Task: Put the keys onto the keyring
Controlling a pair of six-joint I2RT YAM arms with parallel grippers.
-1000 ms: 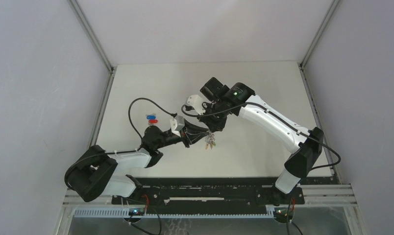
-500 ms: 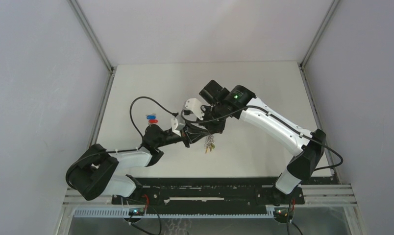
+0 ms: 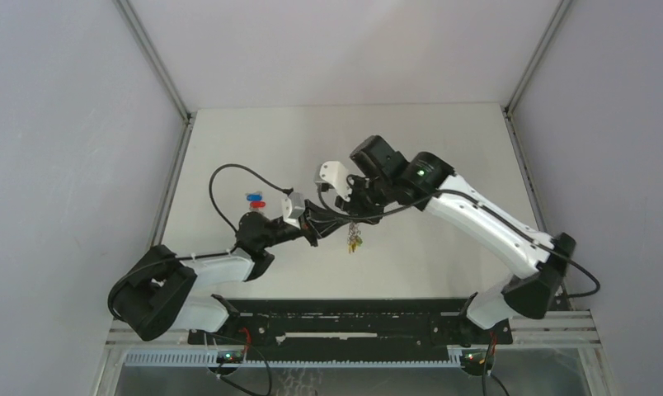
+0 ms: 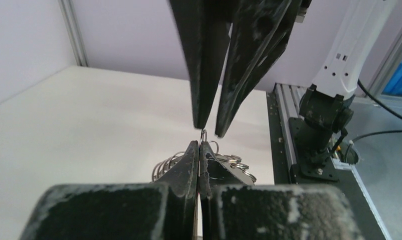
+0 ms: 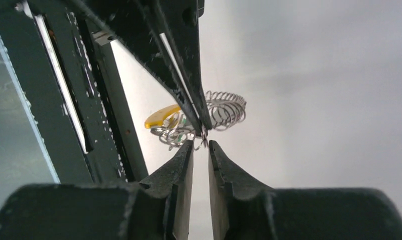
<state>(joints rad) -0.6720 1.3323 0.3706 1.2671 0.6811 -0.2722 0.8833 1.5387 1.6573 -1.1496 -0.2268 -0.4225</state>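
Left wrist view shows the left tool point(image 4: 199, 146) pressed together on a thin wire ring of the keyring point(image 4: 229, 163), a loop of silver metal chain carrying a yellow strip, a small green tag and several small metal rings. The bundle hangs in the air under those tips, above the pale desk point(image 3: 254, 140). This is probably so that a single ring stands up where the other arm can reach it. The right tool point(image 4: 210, 131) points down at that ring. Its tips are a narrow gap apart and sit just above it, holding nothing that can be made out. The tiny black-headed key cannot be seen in any view. A pair of blue- and red-headed keys point(image 3: 255, 200) lies on the desk, well apart to the left.
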